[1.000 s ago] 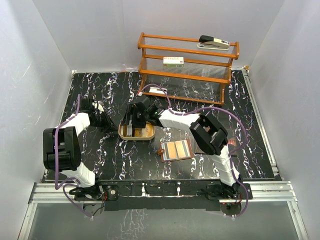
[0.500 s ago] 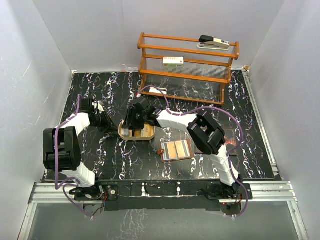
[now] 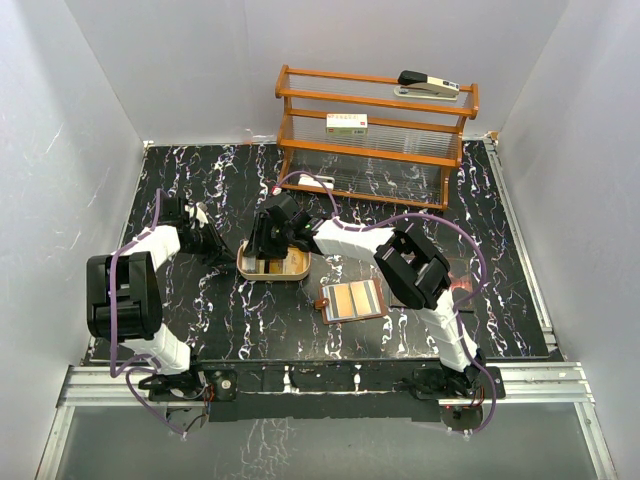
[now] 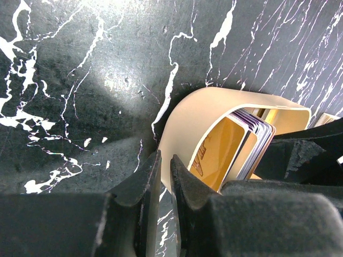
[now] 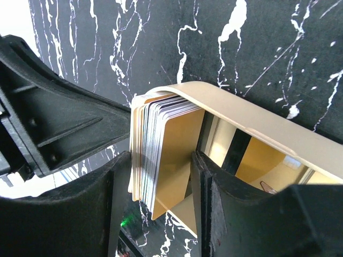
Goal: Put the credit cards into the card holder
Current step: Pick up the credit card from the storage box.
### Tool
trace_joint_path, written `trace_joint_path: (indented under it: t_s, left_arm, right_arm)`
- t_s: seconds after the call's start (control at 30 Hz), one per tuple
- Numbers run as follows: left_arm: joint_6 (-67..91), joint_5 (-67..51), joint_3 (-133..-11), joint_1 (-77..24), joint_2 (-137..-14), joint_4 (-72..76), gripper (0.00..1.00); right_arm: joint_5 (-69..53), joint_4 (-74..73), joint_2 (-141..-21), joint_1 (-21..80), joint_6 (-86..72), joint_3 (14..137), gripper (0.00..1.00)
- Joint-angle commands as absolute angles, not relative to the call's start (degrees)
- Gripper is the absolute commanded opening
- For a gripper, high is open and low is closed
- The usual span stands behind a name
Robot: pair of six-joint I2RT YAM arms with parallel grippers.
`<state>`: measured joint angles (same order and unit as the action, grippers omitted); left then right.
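Now — cards (image 5: pixel 174 147) between right end effector (image 5: pixel 159 171)

Gold-faced credit cards (image 5: pixel 163 155) stand stacked on edge in a tan tray (image 5: pixel 257 120); the brown card holder (image 3: pixel 352 300) lies open nearby.

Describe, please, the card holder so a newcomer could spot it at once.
On the black marbled table, look in front of the orange wooden rack. The brown leather card holder lies open near the tan metal tray, alone showing orange-and-grey pockets.

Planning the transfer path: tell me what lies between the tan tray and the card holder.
Only bare marble tabletop, seen in the top view, separates the tan tray from the card holder.
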<state>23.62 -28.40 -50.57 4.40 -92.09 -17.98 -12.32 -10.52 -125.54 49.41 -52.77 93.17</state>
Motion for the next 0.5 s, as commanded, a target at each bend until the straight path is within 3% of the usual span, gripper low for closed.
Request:
trace_joint_path:
  t_s: [0.0, 0.47]
  left_arm:
    - [23.6, -32.52, -50.51, 4.08, -92.44, -18.71, 0.12]
    - [23.47, -32.43, -50.45, 4.08, -92.41, -18.72, 0.12]
  right_arm:
    - [-14.08, -6.77, -121.98, 50.09, -53.54, 96.77, 0.47]
    - [-13.63, -7.2, -120.86, 50.43, -53.22, 97.21, 0.42]
